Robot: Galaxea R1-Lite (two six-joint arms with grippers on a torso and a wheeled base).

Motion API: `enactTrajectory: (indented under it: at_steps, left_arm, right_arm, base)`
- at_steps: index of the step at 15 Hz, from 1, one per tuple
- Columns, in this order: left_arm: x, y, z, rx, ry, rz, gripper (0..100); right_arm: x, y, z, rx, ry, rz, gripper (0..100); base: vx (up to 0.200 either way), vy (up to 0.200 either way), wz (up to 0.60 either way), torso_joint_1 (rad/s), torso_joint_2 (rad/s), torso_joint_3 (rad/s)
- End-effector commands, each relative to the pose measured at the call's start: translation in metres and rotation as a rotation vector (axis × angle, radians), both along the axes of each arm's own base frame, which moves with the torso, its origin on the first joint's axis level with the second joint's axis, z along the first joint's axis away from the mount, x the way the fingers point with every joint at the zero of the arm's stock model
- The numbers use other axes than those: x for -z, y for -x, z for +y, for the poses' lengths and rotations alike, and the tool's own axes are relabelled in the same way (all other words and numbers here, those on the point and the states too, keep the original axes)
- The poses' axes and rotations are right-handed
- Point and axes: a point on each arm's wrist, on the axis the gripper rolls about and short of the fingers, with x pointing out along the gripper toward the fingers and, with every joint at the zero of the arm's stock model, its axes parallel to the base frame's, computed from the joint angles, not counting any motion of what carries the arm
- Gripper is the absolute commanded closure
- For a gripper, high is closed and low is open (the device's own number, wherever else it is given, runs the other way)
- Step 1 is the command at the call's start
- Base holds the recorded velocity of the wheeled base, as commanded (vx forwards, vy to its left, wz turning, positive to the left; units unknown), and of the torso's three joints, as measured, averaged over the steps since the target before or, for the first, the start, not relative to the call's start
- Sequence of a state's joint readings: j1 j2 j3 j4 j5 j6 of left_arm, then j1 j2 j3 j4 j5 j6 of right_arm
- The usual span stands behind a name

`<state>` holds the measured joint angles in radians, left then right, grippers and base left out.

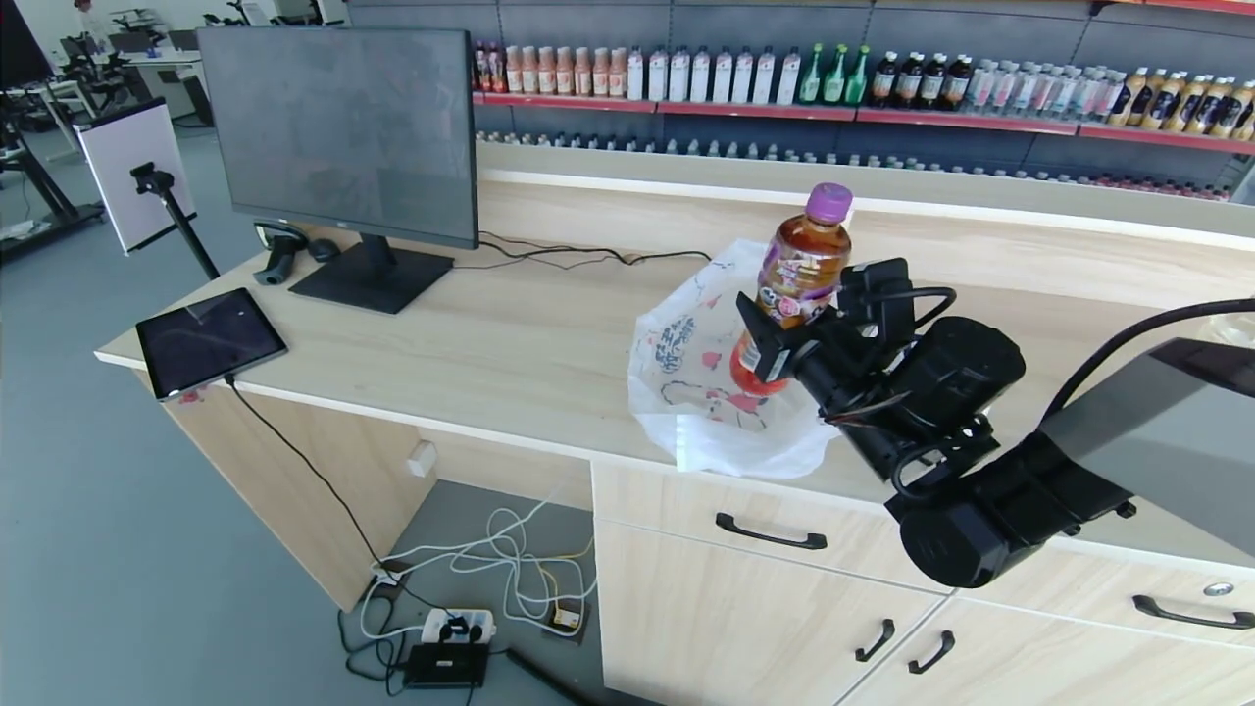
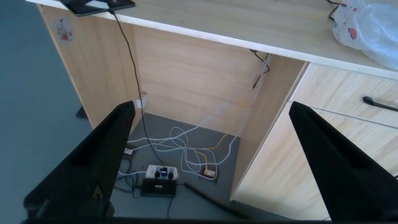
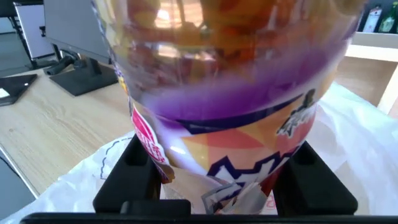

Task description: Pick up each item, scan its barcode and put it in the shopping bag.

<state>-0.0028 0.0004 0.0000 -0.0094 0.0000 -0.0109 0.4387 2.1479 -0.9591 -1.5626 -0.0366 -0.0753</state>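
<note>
r claw (image 1: 804, 319) clamped on bottle (image 1: 810, 250) mid-body, upright, over shopping bag (image 1: 686, 387). l claw (image 2: 211, 107) wide.

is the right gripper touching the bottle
Touching. The right wrist view shows the right gripper with its jaws pressed against both sides of the bottle.

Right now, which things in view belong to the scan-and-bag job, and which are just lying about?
Job:
- bottle, upright in the shut right gripper
- shopping bag, under the bottle
- what looks like a handheld scanner by the monitor

Lying about:
- monitor, tablet, mouse
- shelf bottles
- floor cables
- left gripper, open and empty
</note>
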Motion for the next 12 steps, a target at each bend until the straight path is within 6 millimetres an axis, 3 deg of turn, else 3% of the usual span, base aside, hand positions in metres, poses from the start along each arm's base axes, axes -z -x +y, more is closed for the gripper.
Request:
enactTrajectory:
  at_steps: [1, 7, 12]
  left_arm:
    - [0.000, 0.000, 0.000, 0.000, 0.000, -0.002, 0]
    - [0.000, 0.000, 0.000, 0.000, 0.000, -0.002, 0]
    - [0.000, 0.000, 0.000, 0.000, 0.000, -0.002, 0]
  right_arm:
    - [0.011, -0.006, -0.005, 0.016, 0.012, 0.025, 100]
    - [0.033, -0.021, -0.007, 0.013, 0.032, 0.054, 100]
    - [0.029, -0.036, 0.003, -0.014, 0.004, 0.043, 100]
  base:
    - [0.000, 0.000, 0.00, 0.000, 0.00, 0.000]
    - [0.000, 0.000, 0.00, 0.000, 0.00, 0.000]
    - [0.000, 0.000, 0.00, 0.000, 0.00, 0.000]
